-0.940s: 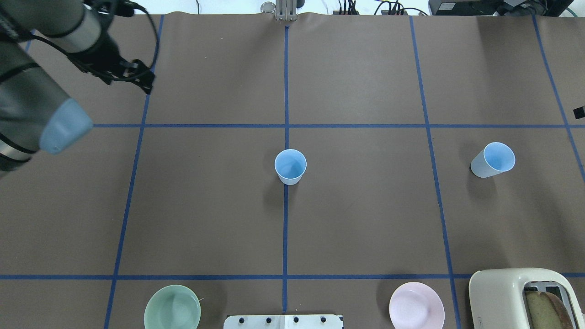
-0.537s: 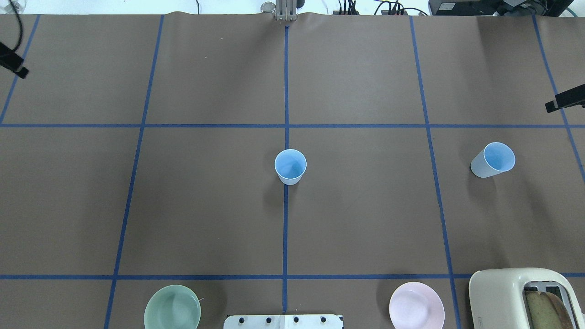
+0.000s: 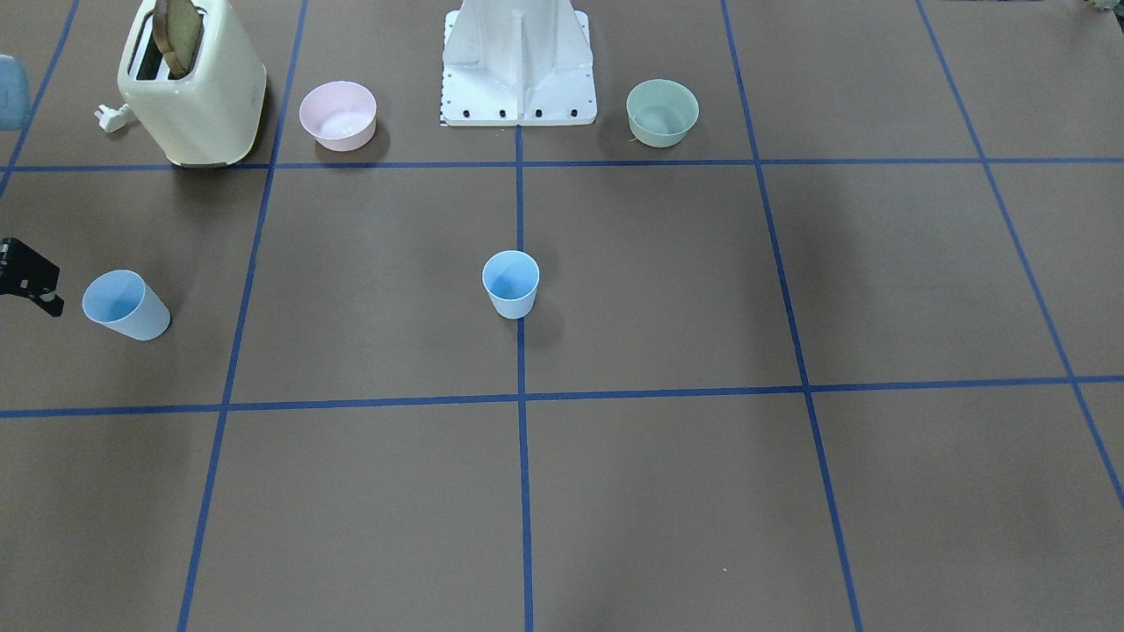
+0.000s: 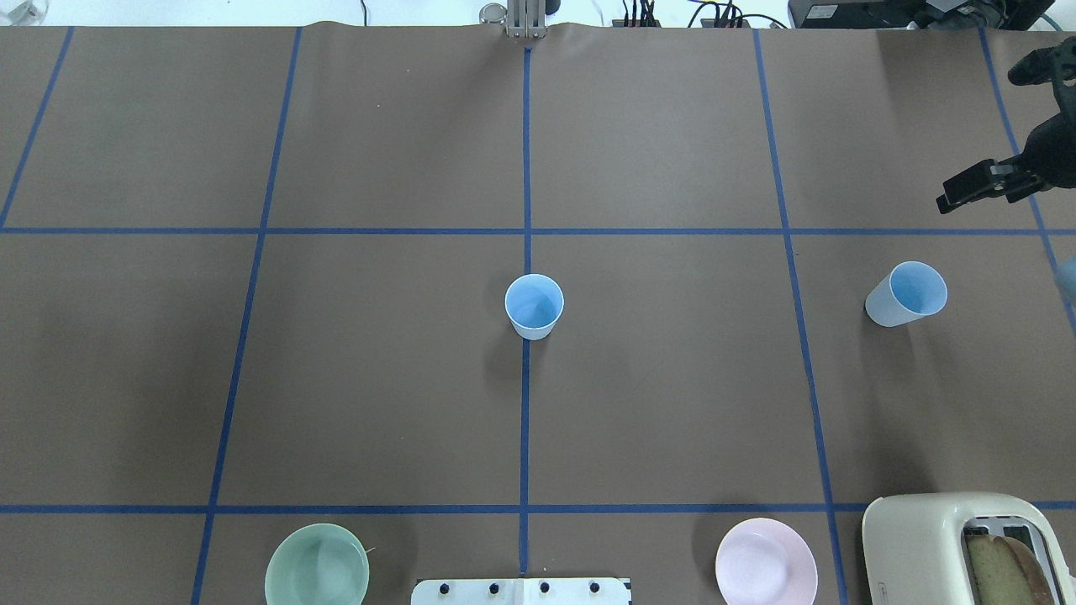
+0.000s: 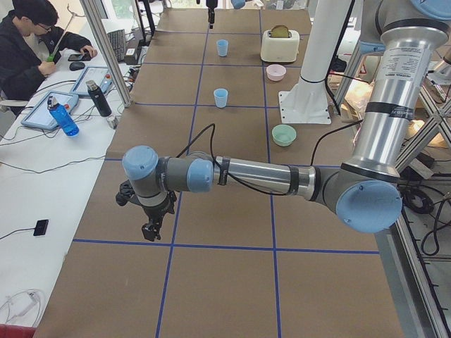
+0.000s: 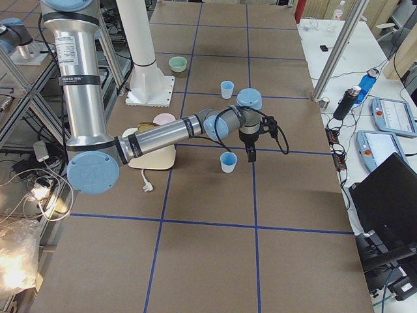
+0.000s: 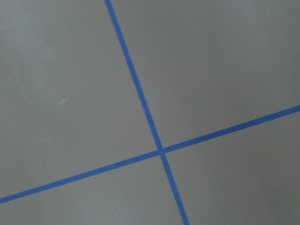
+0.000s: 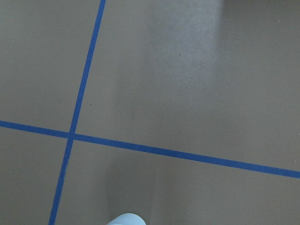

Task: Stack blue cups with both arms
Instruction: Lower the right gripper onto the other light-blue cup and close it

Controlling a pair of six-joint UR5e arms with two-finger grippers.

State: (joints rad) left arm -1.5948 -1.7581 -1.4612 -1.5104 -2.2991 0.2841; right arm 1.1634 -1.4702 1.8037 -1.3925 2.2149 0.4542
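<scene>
Two pale-blue cups stand upright on the brown table. One cup (image 4: 534, 306) is at the centre on the blue line, also in the front view (image 3: 510, 283). The other cup (image 4: 906, 294) stands at the right, but at the left in the front view (image 3: 125, 305). My right gripper (image 4: 954, 195) hovers just beyond this cup, apart from it and empty; I cannot tell how its jaws stand. The cup's rim (image 8: 124, 219) shows at the bottom of the right wrist view. My left gripper (image 5: 151, 231) shows only in the exterior left view, far from both cups; its state is unclear.
A cream toaster (image 4: 950, 546) with bread stands at the near right. A pink bowl (image 4: 766, 561) and a green bowl (image 4: 317, 565) flank the white pedestal base (image 3: 518, 61). An operator (image 5: 28, 49) sits at a side table.
My left arm has swung out of the overhead view to the left. My right gripper has come in from the right edge, closer to the right cup. The cups have not moved.
</scene>
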